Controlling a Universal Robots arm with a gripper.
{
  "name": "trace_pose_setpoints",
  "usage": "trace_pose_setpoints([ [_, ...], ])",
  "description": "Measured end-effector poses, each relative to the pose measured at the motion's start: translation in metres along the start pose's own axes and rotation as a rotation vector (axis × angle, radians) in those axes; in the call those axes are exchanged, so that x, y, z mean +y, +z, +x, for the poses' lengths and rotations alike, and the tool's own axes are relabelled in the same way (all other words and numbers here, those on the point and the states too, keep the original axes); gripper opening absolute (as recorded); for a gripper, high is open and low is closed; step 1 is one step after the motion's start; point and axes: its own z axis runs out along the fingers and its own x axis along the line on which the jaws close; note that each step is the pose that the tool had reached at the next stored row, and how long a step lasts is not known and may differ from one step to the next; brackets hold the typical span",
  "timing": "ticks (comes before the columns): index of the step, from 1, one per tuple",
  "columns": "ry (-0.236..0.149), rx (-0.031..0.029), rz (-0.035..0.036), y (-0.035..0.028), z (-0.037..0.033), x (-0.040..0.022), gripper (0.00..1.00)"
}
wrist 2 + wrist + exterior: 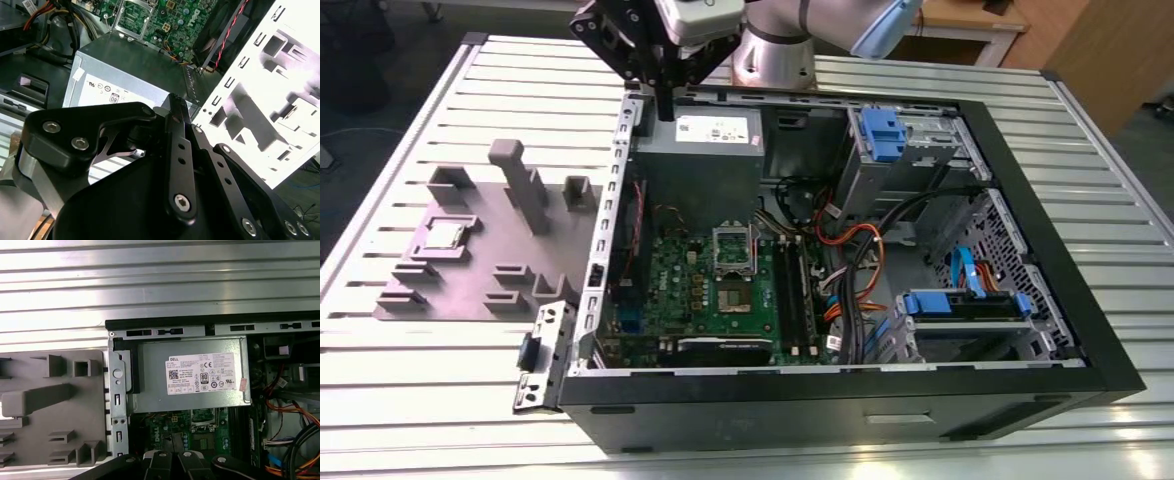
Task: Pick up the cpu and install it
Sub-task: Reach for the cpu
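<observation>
Hangs high over the grey power box (pixel 700 165), with the pincer (pixel 664 112) closed up tight and nothing in it. Has not taken the cpu (pixel 447 233) yet. Lies flat in a little nest on the grey holder (pixel 474 280) on the table (pixel 400 400), well apart, kept from sliding.

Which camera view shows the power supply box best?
The first wrist view: the power supply box shows its whole labelled face. The exterior view shows it at an angle, near the gripper; in the second wrist view the gripper hides part of it.
</observation>
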Motion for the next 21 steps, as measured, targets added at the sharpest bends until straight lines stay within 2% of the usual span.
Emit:
trace_pose_setpoints([
  [21,0.0,0.003,0.0002,0.0014,0.0047,-0.0004,0.11],
])
